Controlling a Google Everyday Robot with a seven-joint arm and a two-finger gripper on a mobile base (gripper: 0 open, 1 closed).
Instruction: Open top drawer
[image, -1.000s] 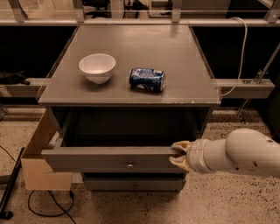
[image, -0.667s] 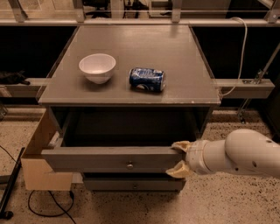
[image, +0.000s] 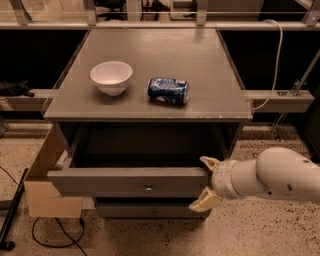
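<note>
Nearest, a speckled floor (image: 250, 230) is seen, with a black cable (image: 55, 242) looped on it at the lower left and a dark pole (image: 12, 215) leaning beside it. From the right, a white arm (image: 280, 175) is extended low across the floor, and the tool (image: 199, 183) is placed at the right end of the top drawer (image: 115, 181). Its two pale fingers (image: 210, 162) are spread, one set at the upper edge of the drawer front and one below its lower edge, so that the end of the front lies between them. Whether either finger presses on the wood cannot be told.

The top drawer is pulled well out from the cabinet, and a dark hollow is shown behind its grey front. A small round knob (image: 148, 189) is fixed at the middle of the front and is left free, well apart from the tool. Under it, a narrower drawer (image: 150, 210) is kept closed. Just beside the drawer's left end, a cardboard box (image: 45, 185) is stood against the cabinet.

Farther back, on the grey tabletop (image: 200, 60), a white bowl (image: 111, 77) is set upright, and a blue can (image: 168, 90) is laid on its side near it, the two apart. Beyond the right edge, a white cable (image: 277, 55) is hung down to a grey rail (image: 280, 100).
</note>
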